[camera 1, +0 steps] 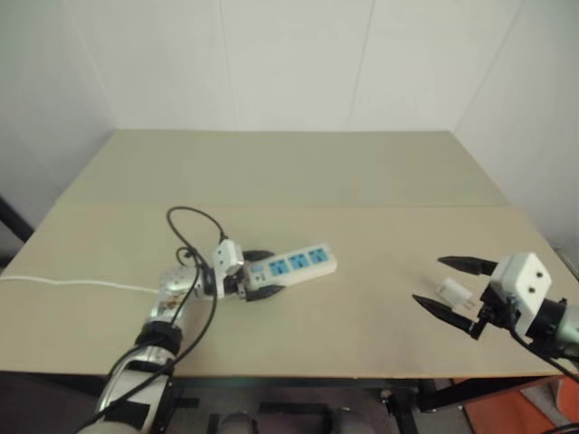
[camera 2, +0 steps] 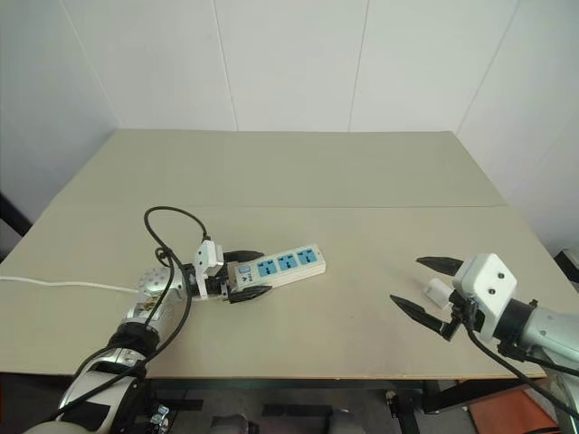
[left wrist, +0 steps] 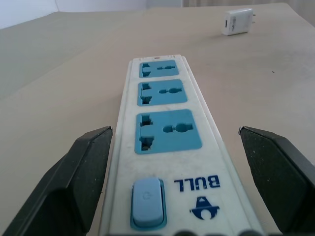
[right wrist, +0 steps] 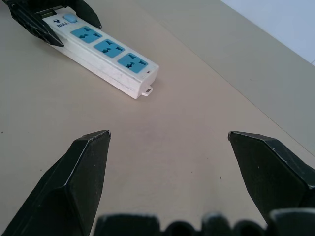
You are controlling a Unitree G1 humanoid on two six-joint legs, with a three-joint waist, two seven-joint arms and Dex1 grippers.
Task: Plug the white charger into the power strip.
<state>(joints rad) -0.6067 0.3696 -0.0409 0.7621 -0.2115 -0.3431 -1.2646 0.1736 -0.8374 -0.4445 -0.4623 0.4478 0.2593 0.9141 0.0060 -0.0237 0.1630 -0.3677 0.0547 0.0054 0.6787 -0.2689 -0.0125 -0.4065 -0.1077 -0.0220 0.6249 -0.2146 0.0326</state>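
Observation:
The power strip [camera 1: 291,265] is a white bar with three blue sockets, lying left of the table's centre; it is close up in the left wrist view [left wrist: 167,93]. My left gripper [camera 1: 260,276] is open and straddles the strip's switch end, with a gap between each finger and the strip's sides [left wrist: 173,130]. The white charger [camera 1: 455,292] lies on the table at the right, small and on its side [left wrist: 237,22]. My right gripper [camera 1: 454,287] is open well above it, and the charger shows between the fingers from the head. The right wrist view [right wrist: 168,133] shows bare table between them.
The strip's thin white cord [camera 1: 72,283] runs left along the table [camera 1: 298,172] and off its edge. A white wall stands behind the table and to its right. The front edge lies just below both grippers. Bare tabletop lies between strip and charger.

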